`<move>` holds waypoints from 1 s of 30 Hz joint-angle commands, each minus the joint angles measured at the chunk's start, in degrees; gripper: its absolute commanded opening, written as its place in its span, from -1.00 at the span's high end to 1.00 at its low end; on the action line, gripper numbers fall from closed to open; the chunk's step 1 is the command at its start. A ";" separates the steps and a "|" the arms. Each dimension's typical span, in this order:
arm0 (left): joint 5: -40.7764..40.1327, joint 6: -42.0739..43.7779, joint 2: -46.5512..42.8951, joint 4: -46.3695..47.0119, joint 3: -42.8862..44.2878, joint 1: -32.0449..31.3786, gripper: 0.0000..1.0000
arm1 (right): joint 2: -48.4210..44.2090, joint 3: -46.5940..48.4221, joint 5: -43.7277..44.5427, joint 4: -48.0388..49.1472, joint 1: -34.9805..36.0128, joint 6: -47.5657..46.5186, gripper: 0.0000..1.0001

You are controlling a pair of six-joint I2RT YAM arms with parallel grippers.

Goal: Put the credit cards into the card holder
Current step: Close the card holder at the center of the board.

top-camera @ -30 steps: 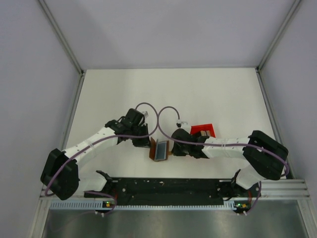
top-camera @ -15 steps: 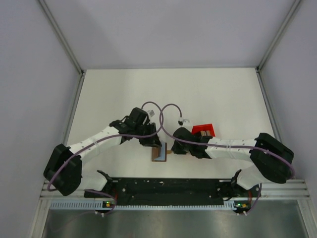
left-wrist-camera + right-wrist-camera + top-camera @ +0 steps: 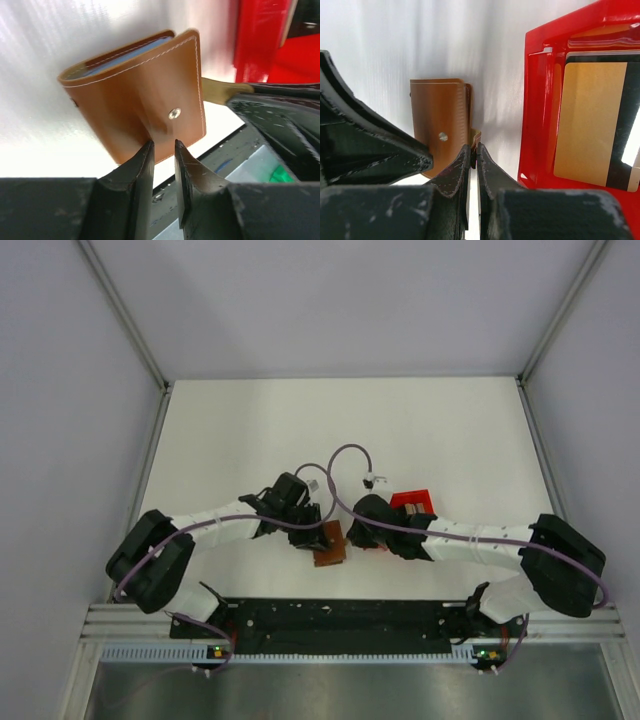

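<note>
Brown card holder [image 3: 140, 95], folded shut, lies on the white bench [image 3: 300, 430] between the two claws.
The right claw [image 3: 474, 150] is pinched tight on the holder's tan strap [image 3: 220, 90]. The left claw [image 3: 162, 145] is parted only by a narrow slit, its tips at the holder's near edge and gripping nothing. A blue card [image 3: 130, 52] shows edge-on inside the fold, and a gold card [image 3: 587, 120] lies in the red box [image 3: 537, 100] just beside.

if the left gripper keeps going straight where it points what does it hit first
The wallet: its brown face sits right ahead of the left gripper, maybe already touching its tips.
</note>
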 commanded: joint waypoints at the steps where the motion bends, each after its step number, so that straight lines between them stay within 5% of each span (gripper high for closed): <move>1: -2.93 -1.82 0.15 6.20 -3.28 -0.33 0.46 | -1.57 -0.35 0.80 0.81 -0.28 -0.20 1.00; 18: -7.77 2.57 -0.99 1.39 -4.52 -0.85 0.49 | 6.51 5.27 -9.92 2.83 0.87 -4.94 1.00; 30: -12.07 2.13 -8.37 -0.28 -5.84 -0.85 0.37 | 2.49 6.24 -14.94 3.71 -1.15 -6.08 0.42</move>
